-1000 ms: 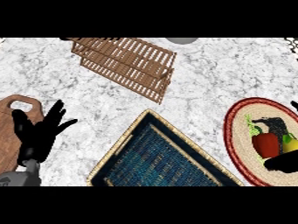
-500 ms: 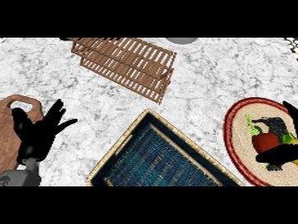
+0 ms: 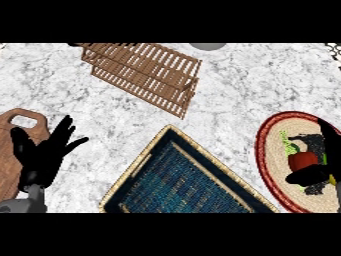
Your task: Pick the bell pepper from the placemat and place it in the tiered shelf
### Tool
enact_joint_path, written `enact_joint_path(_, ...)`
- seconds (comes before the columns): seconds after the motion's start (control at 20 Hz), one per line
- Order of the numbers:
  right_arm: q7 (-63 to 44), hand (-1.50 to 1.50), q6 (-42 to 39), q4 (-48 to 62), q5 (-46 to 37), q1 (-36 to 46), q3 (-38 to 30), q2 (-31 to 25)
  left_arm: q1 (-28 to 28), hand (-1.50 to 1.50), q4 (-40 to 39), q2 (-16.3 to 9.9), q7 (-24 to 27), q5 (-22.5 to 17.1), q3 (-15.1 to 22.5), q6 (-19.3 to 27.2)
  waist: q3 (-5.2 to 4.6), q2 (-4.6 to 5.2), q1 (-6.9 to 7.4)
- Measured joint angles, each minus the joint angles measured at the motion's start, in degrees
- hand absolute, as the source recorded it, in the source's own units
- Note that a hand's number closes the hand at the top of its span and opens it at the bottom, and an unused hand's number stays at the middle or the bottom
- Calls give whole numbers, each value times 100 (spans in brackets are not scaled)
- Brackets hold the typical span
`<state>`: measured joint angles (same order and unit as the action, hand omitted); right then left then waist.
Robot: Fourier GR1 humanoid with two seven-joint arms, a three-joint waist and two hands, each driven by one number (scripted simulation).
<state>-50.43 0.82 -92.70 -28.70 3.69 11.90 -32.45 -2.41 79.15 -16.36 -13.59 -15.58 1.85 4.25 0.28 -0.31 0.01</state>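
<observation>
Single head view, steeply down onto the marble counter [image 3: 239,90], forearms entering from lower edge, no second view

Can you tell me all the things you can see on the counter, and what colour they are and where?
Shelf: one, brown wooden slats, top middle.
Tray: one, blue woven with a tan rim, bottom middle.
Placemat: one, round, tan with a red rim, right side.
Pepper: one, red with a green stem, on the placemat.
Board: one, brown wood with a handle hole, left edge.
Grey round thing: one, top edge, cut off, cannot tell what it is.
Counter: one, white and grey marble.
Left hand: black, open, fingers up, lower left.
Right hand: black, open, reaching towards the pepper, lower right.
</observation>
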Motion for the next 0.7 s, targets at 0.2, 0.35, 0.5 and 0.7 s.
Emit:
enact_joint_path(0.2, 423, -150, 120, 391, -201, 55, -122, 256, -153, 0, -191, 2, -77, 53, -138, -64, 2, 2, 3)
enact_joint_path(0.35, 711, -150, 150, 662, -304, 122, -237, 390, -33, 0, -23, 99, -67, 181, -96, -14, 5, -3, 9)
enact_joint_path(0.5, 956, 150, 129, 924, -401, 235, -328, 539, -4, 0, 65, 161, -147, 274, -109, 22, -5, -8, 14)
enact_joint_path(0.7, 1321, 150, -611, 1023, -301, 267, -81, 272, -108, 0, -59, 132, -157, 276, -173, -37, -31, -15, 25)
